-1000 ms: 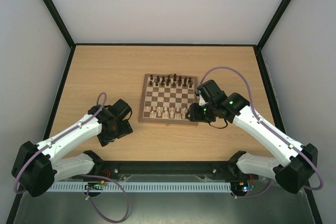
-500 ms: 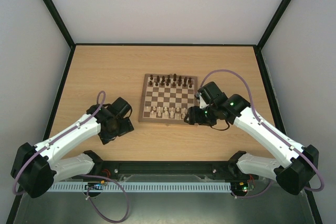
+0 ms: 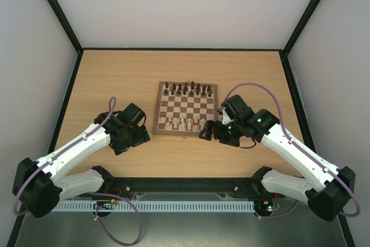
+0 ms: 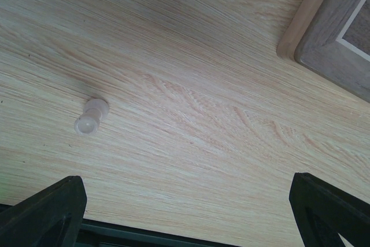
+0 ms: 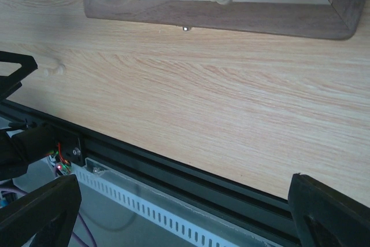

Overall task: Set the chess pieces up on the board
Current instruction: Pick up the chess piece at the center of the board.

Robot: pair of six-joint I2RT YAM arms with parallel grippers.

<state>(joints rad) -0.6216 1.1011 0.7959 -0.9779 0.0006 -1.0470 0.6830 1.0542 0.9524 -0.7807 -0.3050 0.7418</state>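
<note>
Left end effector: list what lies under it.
A small pale beige wooden chess piece on the light-wood tabletop; the checked wooden board's corner at the edge. From above, the left arm covers that spot.

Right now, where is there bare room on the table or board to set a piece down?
Free: the light-wood tabletop strip beyond the square brown-and-cream checked chessboard, and its middle rows. Crowded: the far row of dark brown chessmen, the near row of pale beige chessmen, and both near corners, by the left tool and right tool.

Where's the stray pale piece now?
Left wrist view: the pale piece sits on the tabletop, off the board, left of its corner, ahead of the open left gripper.
</note>
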